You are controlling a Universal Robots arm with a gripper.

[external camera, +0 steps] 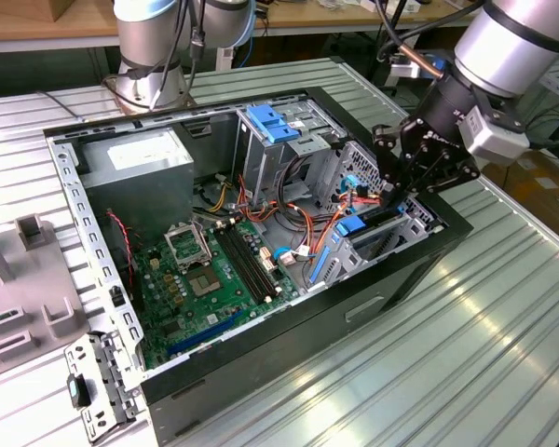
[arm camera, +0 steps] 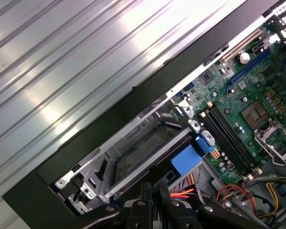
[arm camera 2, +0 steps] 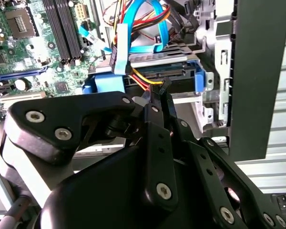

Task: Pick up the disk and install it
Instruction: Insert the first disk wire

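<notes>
The ribbed metal worktop (external camera: 503, 307) carries the open computer case (external camera: 289, 345), and your work is at its front end, on the exterior view's right. The disk (arm camera 2: 176, 74) already sits flat in the drive bay (arm camera 2: 214, 57) there, framed by its blue rails, so I judge you are at the cable-plugging stage of the install, not the pick-up. Its long axis seems to run along the case's front wall, with the cabled edge facing the end effector (arm camera 2: 157, 93). The end effector hangs just beside that edge with its fingers drawn almost together, and a black cable connector pinched between them. Plugging it in calls for a straight, level push in line with the disk's socket, keeping off the other cables (arm camera 2: 143, 78)
</notes>
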